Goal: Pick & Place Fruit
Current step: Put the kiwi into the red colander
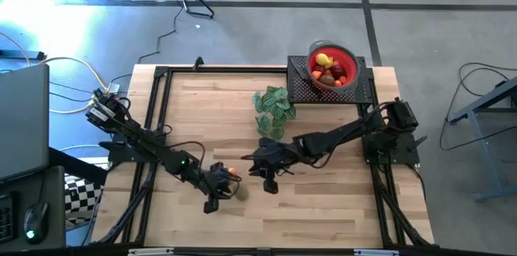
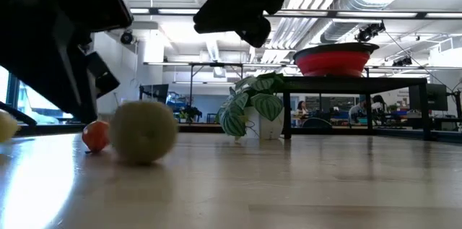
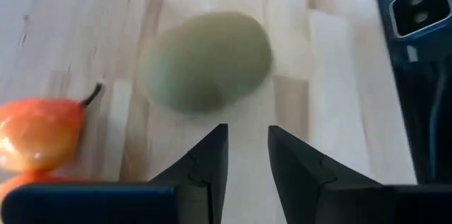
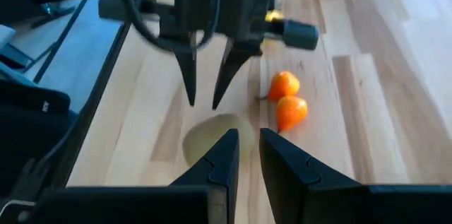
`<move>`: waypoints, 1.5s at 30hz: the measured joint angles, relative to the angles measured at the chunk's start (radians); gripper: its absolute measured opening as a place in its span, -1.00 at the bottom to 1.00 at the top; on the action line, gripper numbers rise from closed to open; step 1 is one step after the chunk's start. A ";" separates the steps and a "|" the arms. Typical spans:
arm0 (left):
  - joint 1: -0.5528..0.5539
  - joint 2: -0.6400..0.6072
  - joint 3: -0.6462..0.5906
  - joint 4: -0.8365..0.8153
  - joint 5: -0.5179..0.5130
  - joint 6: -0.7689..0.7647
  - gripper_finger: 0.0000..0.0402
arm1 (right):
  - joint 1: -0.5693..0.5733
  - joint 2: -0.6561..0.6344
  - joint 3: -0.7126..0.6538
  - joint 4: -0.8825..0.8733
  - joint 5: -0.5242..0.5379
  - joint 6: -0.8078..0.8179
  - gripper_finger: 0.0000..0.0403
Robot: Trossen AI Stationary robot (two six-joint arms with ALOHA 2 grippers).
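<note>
A dull green fruit point(image 3: 208, 61) lies on the wooden table just ahead of my left gripper point(image 3: 247, 153). That gripper's fingers stand a little apart with nothing between them. Two orange fruits point(image 4: 284, 84) point(image 4: 291, 111) lie side by side next to the green one point(image 1: 240, 192). My right gripper point(image 4: 248, 146) hovers above the table, facing the left gripper point(image 4: 208, 86) across the green fruit point(image 4: 212, 136); its fingers are nearly together and hold nothing. The red bowl point(image 1: 331, 66) at the far right holds several fruits.
The bowl stands on a raised black mesh stand point(image 1: 349, 88). A green leafy sprig point(image 1: 273, 111) stands in front of it, at the table's middle. A black frame point(image 1: 153, 119) runs along the table's edges. A pale yellow fruit point(image 2: 6, 124) shows at the low view's left edge.
</note>
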 joint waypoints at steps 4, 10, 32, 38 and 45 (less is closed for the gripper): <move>0.000 0.000 0.000 0.044 0.000 0.028 -0.51 | 0.016 0.000 0.000 -0.051 0.000 0.039 -0.75; 0.000 0.000 0.000 0.056 -0.010 0.030 -0.51 | 0.031 0.000 0.000 -0.155 0.001 0.177 -0.75; 0.020 0.000 -0.001 0.066 -0.037 0.107 -0.51 | 0.036 0.000 0.000 -0.077 0.158 0.046 0.05; 0.020 -0.029 -0.001 0.065 -0.054 0.141 -0.51 | 0.035 0.015 0.000 -0.048 0.153 0.002 0.52; 0.020 -0.194 -0.001 -0.028 -0.166 0.255 -0.51 | 0.036 0.093 -0.002 0.033 0.069 -0.008 0.59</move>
